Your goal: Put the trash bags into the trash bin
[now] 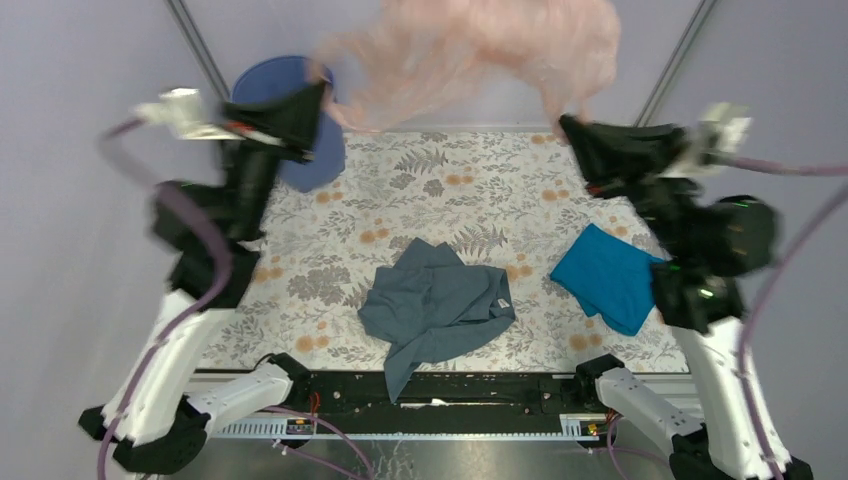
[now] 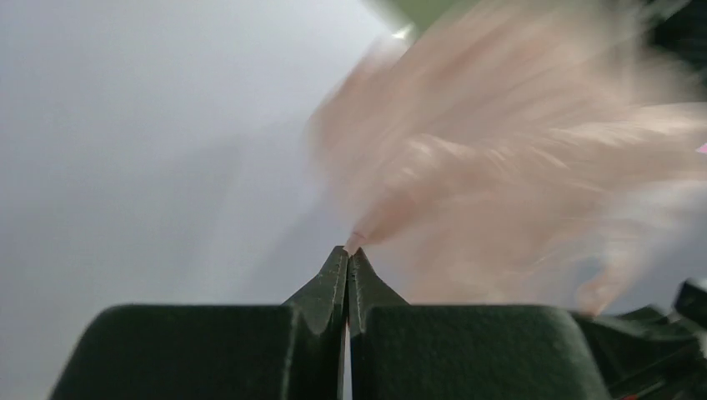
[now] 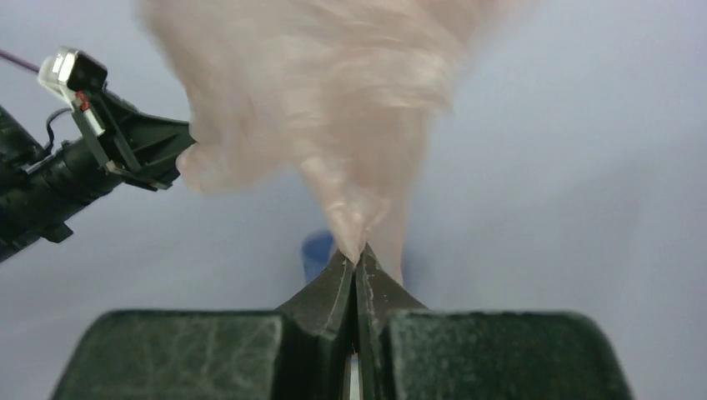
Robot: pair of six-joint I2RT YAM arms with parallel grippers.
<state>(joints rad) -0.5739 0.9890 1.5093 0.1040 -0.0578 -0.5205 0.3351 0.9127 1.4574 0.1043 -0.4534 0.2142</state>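
Left gripper was clamped on one end of the trash bag, right gripper on the other | bag thin, crinkly, translucent pink, held aloft between them | round blue trash bin far left, partly behind left arm, contents unclear | grey-blue garment and turquoise cloth lay on floral table

The thin, translucent pale pink plastic bag is up in the air, crinkled, shapeless and blurred. It is stretched between my claws, with one end pinched in my left claw and the other in my right claw. The round blue plastic bin sits at the far left under the bag's left end, partly hidden by my left claw.
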